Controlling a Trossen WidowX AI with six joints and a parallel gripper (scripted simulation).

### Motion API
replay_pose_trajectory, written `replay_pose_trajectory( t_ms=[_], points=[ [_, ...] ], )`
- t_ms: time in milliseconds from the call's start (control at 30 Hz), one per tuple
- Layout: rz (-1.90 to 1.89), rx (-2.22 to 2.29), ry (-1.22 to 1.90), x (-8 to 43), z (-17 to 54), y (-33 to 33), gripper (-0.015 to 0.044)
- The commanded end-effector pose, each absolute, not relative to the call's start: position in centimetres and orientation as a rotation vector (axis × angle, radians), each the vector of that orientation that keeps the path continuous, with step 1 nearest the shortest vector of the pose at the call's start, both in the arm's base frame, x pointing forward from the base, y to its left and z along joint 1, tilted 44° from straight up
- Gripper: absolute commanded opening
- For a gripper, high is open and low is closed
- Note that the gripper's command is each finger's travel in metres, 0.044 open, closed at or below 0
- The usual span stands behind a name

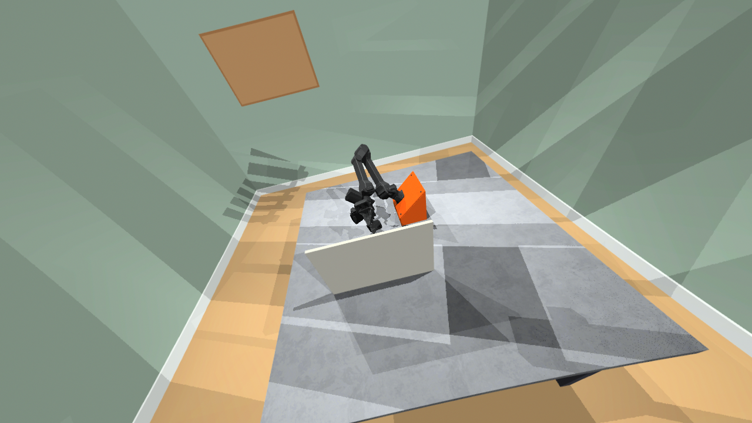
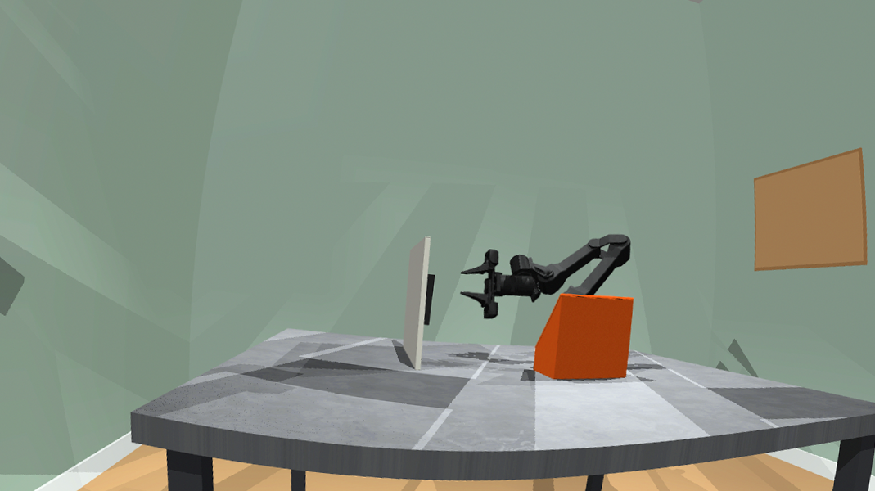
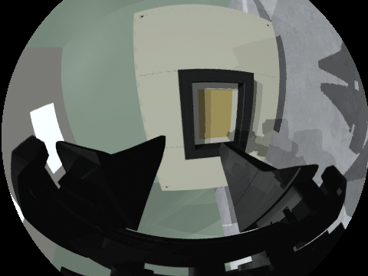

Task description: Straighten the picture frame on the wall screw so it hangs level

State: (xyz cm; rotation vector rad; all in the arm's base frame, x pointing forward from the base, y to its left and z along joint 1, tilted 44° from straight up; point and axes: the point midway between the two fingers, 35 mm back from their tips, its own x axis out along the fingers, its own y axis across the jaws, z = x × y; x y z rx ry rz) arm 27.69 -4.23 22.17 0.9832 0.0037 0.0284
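The black picture frame with a yellow picture hangs on the near face of the upright cream board. In the wrist view, up is to the left. There the frame's upper and lower edges run nearly in line with the board's, so it looks close to level; a slight tilt I cannot tell. The screw and notched strip are hidden behind the frame. My gripper is open and empty, with a gap between its fingertips and the frame in the exterior view. The board hides the frame in the top view.
An orange wedge-shaped block stands on the grey table, beside the arm. A brown panel is on the room wall. Hard shadows cross the table and walls.
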Motion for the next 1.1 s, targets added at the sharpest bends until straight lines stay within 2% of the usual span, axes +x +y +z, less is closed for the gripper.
replay_pose_trajectory(
  t_ms=[0, 300, 1067],
  points=[
    [0.033, 1.039, -0.009, 25.7, 23.9, -4.9, 0.026],
    [0.04, 1.219, -0.003, 18.9, 26.2, -3.7, 0.026],
    [0.04, 1.223, -0.003, 18.8, 26.3, -3.6, 0.026]
  ],
)
